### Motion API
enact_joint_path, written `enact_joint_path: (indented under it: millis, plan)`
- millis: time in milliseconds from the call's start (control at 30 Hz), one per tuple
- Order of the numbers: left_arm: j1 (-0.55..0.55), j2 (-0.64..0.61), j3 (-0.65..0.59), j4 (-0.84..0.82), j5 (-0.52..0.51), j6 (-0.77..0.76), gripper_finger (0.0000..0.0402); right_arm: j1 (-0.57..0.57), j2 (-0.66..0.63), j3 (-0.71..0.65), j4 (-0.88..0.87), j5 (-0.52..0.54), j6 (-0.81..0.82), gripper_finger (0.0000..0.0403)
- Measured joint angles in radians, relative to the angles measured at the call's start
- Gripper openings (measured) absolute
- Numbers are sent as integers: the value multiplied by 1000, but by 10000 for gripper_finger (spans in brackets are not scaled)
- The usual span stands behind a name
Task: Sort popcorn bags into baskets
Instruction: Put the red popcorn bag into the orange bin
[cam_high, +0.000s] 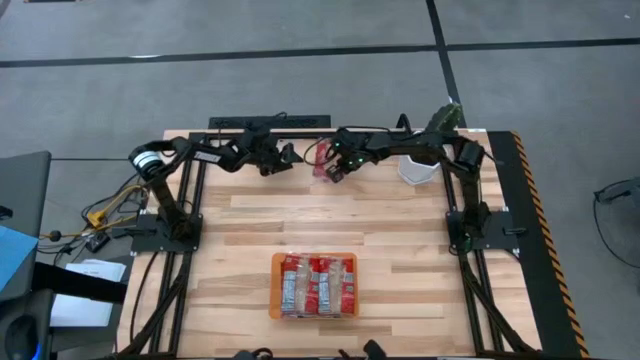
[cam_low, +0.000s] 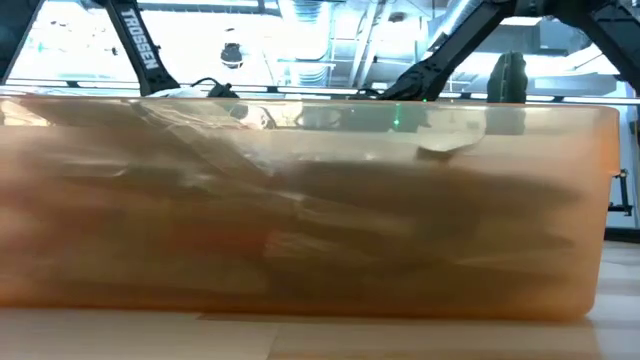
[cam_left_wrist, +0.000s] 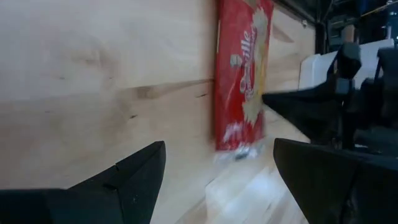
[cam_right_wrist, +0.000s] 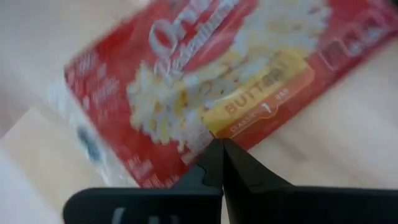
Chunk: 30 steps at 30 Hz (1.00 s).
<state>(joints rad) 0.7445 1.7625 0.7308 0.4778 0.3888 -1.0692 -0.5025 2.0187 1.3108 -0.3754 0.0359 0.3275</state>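
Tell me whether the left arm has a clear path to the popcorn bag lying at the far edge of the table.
Probably yes. The left gripper is open and faces the popcorn bag across bare wood. But the right gripper, shut, is already at that bag, so the two arms might crowd each other.

The popcorn bag (cam_right_wrist: 205, 81) at the far edge is red, printed with pale yellow popcorn, white lettering and an orange-yellow label; its end is silvery-clear. The packets (cam_high: 315, 284) in the tray are red with white and silver-blue stripes. The tray (cam_high: 274, 290) is orange, translucent in the low view. The table (cam_high: 400, 250) is light striped wood. The fingers (cam_left_wrist: 134, 180) are black
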Motion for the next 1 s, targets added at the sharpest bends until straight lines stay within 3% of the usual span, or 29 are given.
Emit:
enact_joint_path:
  millis: [267, 367, 633, 1000]
  plan:
    - [-8, 24, 0, -36, -32, 27, 286, 69, 29, 63, 32, -154, -158, 26]
    - [-9, 24, 0, -35, -33, 29, 286, 90, -3, 61, 5, -159, -175, 17]
    - [-11, 24, 0, -37, -65, 9, 286, 48, -104, 63, -12, 137, -194, 14]
    - [-31, 24, 0, -37, -73, -1, 286, -43, -13, 81, -30, 141, -142, 13]
